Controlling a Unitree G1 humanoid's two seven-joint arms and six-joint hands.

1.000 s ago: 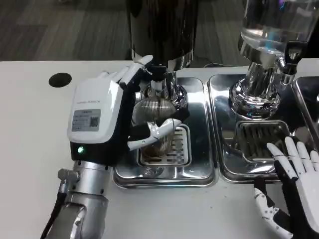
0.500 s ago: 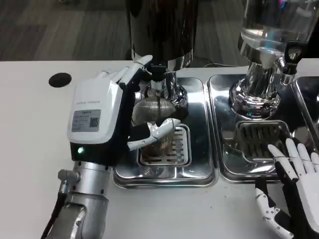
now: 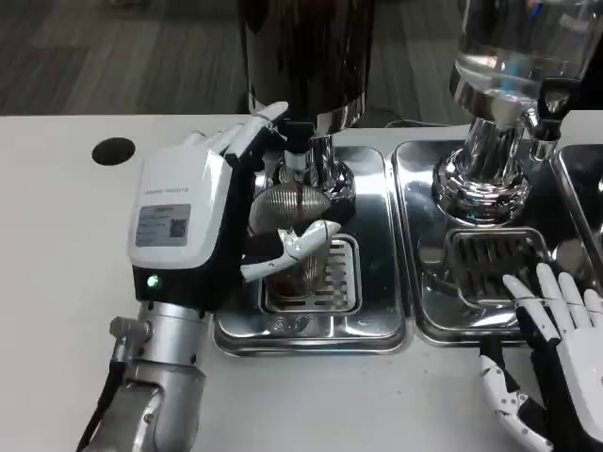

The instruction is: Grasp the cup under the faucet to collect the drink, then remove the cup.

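Head view shows us little change: our left hand (image 3: 203, 221) still works the black faucet above the ribbed clear glass cup (image 3: 287, 221), so filling continues, while our right hand (image 3: 551, 358), fingers spread and empty, waits well right of the faucet.

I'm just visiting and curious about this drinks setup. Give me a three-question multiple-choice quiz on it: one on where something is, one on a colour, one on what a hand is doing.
1. Where is the cup?
A. on the bare table
B. over the drip tray under the dark dispenser's faucet
C. beside the clear dispenser

2. What colour is the table?
A. white
B. black
C. brown

3. What is the left hand doing?
A. lying flat
B. pointing up
C. working the faucet

Answers: 1 B, the cup stands over the drip tray below the faucet. 2 A, the bare top is white. 3 C, its fingers work the faucet.
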